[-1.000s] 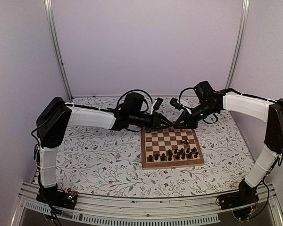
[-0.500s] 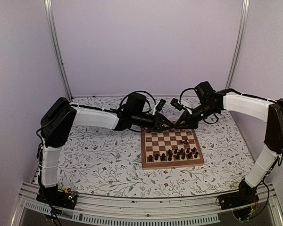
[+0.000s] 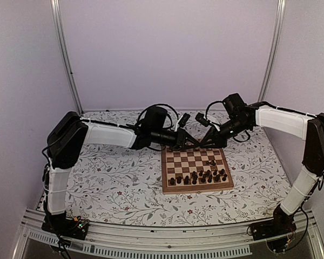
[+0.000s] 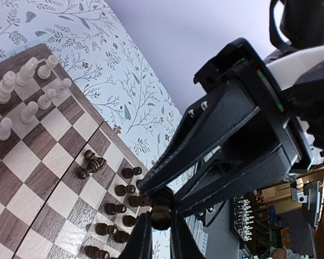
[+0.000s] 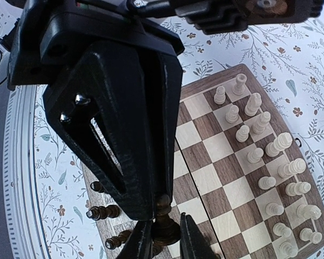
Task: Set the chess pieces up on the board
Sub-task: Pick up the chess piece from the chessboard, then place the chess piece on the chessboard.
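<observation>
The board (image 3: 197,188) lies right of the table's middle. Both grippers meet above its far edge. My left gripper (image 3: 195,143) and my right gripper (image 3: 203,143) are both shut on one dark piece (image 4: 161,208), tip to tip. In the left wrist view my gripper (image 4: 161,217) clamps one end. In the right wrist view my gripper (image 5: 164,224) clamps its base (image 5: 165,229). Dark pieces (image 3: 200,177) crowd the near rows. One dark piece (image 3: 211,162) lies toppled mid-board. Pale pieces (image 5: 270,145) stand in the far rows, hidden by the arms in the top view.
Floral table cloth (image 3: 119,183) surrounds the board. The middle squares (image 5: 227,140) hold only a toppled dark piece. Pale pieces (image 4: 29,110) and dark pieces (image 4: 119,208) stand close below the joined grippers. Metal frame posts (image 3: 65,54) stand at the back corners.
The left arm has reached a little further right, bringing its fingertips against the right gripper's. The right arm and the pieces on the board have not visibly moved.
</observation>
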